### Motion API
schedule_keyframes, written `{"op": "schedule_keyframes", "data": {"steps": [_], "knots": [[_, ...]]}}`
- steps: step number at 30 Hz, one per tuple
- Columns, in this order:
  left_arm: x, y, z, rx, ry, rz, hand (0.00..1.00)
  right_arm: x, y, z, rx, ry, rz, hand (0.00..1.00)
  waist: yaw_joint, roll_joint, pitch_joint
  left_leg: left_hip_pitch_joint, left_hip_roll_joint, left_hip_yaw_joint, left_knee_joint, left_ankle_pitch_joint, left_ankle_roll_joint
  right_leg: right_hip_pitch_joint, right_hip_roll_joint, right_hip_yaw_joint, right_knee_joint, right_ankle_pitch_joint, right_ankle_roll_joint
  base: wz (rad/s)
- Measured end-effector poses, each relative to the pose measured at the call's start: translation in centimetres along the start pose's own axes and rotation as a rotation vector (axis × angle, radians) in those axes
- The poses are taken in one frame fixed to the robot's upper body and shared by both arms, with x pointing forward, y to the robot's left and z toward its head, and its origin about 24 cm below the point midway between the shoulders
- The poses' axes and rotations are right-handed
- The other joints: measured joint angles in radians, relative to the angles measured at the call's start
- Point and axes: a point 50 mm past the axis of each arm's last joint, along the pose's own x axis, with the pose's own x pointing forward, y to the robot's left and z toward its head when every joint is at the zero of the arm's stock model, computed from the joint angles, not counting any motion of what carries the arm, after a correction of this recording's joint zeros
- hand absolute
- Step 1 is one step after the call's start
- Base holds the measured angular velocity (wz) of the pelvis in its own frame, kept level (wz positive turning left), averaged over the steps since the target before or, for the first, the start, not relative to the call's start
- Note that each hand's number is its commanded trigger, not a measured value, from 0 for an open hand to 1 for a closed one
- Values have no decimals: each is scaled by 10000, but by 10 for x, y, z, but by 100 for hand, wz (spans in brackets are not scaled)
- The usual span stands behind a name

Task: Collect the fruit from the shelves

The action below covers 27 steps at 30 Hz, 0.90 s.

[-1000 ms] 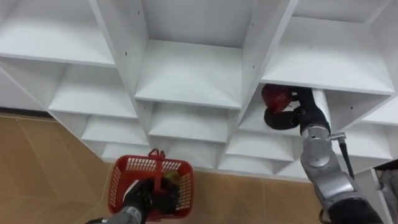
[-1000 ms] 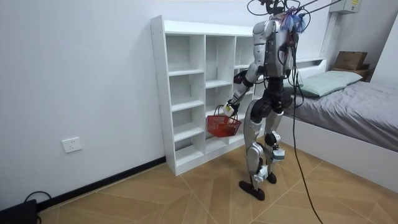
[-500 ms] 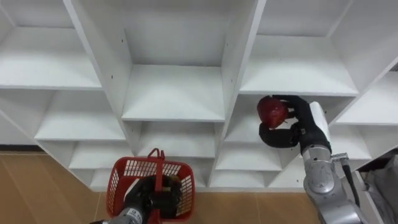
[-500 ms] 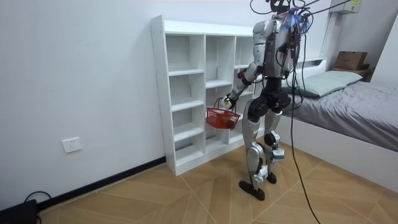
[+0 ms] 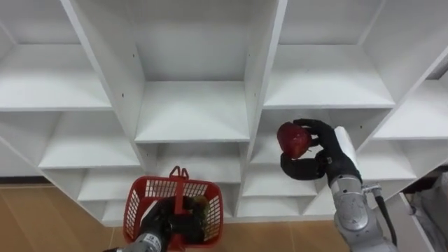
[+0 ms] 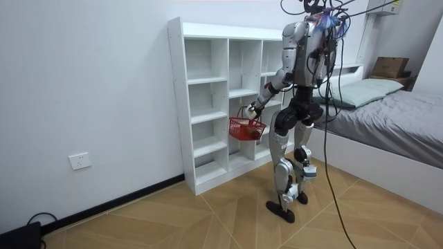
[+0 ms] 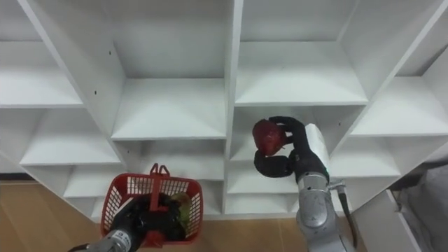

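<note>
2 hands are in use. I read the right hand [image 5: 323,152] as closed on 1 red fruit [image 5: 292,138], with the thumb below it and the fingers curled over its far side. The fruit is clear of every shelf board. It is held at the mouth of a compartment in the white closet [image 5: 192,112], in the column just right of the centre one in the eye views. I cannot tell whether it sits just inside or just outside the front edge.

The left hand [image 5: 166,225] shows at the lower left, its fingers wrapped round the handle [image 5: 178,175] of the red basket [image 5: 138,210]. The basket hangs from that hand in front of the closet's lower compartments, above the wood floor [image 5: 42,224]. A yellow-green item [image 5: 197,205] lies inside the basket, partly hidden by the hand, and I cannot identify it.

In the room view the robot stands upright on both feet and faces the closet at the end nearer the room view's right. The basket hangs between its body and the shelves. A bed [image 6: 401,117] stands behind the robot at the room view's right.
</note>
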Motion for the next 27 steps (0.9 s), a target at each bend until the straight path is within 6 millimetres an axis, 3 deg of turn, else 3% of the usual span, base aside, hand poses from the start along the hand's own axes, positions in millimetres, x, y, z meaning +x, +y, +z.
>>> {"op": "schedule_keyframes", "data": {"steps": [12,18,27], "knots": [[0,2,0,-232,14,128,100,-10,7,-6,86,261,867,100,27,11,6,84,67,153,-7,-58,-42,26,68,29,-16,0,-5,-3],[0,3,1,-284,-7,135,100,-13,12,-10,-185,358,1460,100,26,16,3,59,90,262,-6,-69,-59,-73,126,260,3,10,-24,-7],[0,-1,0,-185,18,12,100,-18,18,3,-211,-248,1975,100,38,4,-10,27,93,279,-6,-72,-64,-119,130,261,4,9,-26,0]]}}
